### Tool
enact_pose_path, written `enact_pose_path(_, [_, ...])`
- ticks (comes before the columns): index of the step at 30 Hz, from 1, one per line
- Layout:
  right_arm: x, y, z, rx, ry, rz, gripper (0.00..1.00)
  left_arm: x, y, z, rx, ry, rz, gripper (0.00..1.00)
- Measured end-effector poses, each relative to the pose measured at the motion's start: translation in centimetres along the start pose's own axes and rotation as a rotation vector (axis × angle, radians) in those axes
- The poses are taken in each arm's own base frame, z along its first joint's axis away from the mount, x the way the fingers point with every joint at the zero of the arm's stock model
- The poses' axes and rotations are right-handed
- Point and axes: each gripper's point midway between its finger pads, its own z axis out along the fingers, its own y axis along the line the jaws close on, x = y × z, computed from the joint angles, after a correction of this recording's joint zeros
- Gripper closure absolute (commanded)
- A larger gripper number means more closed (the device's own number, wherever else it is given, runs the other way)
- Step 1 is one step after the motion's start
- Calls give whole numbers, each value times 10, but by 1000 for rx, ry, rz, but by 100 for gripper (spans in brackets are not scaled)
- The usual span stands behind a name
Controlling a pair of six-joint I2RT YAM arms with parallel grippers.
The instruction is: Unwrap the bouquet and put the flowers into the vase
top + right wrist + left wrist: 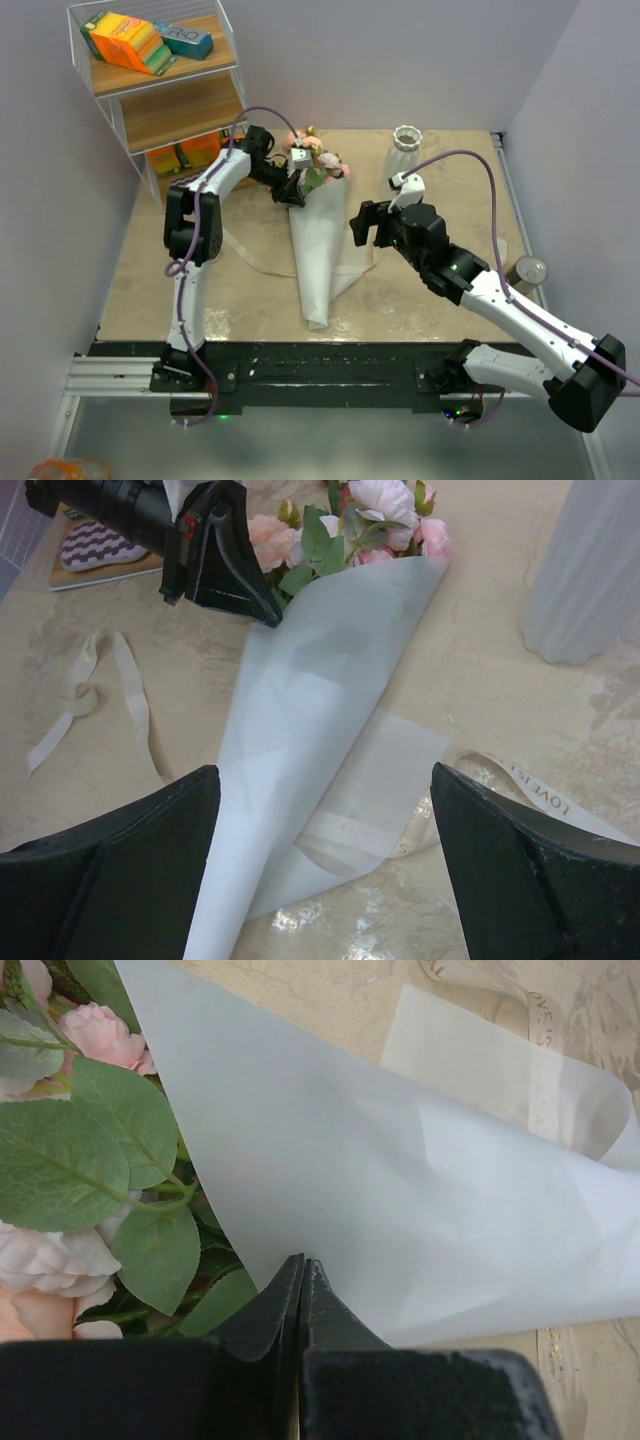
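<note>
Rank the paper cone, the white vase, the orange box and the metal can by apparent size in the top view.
1. paper cone
2. orange box and white vase: look alike; the box sits higher, nearer the camera.
3. metal can

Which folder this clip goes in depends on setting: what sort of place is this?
Probably a robot test cell: plain walls box in the table, two arms bolted to a rail at its edge, a wire shelf of boxes.

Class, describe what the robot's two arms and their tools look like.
The left arm and right arm each have white links, black joints and a lilac cable. The left tool and right tool each have two black wedge-shaped fingers.
</note>
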Motion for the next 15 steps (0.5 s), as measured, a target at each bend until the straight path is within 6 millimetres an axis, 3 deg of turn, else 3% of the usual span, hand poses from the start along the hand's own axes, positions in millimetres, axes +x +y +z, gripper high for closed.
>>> enact_pose_path(1, [0, 0, 0, 0, 0, 0, 8, 1, -1, 0, 4, 4, -2, 77])
enact_pose_path(3, [1, -1, 0, 1, 2, -3, 2, 2, -5, -1, 12, 12, -8, 62])
enact_pose_path(6, [10, -3, 2, 4, 21, -13, 1, 0, -12, -7, 1, 25, -23, 36])
enact_pose_path(9, [24, -3, 6, 7, 57, -26, 1, -5, -31, -23, -25, 33, -32, 27])
enact_pose_path(12, [44, 3, 12, 7, 104, -54, 1, -10, -60, -43, -55, 20, -21, 25])
enact_pose_path(13, [51, 6, 14, 10, 122, -68, 1, -12, -68, -49, -64, 14, -13, 2])
enact_pose_path(15, [67, 15, 17, 15, 152, -112, 1, -14, -75, -57, -64, 0, -2, 1])
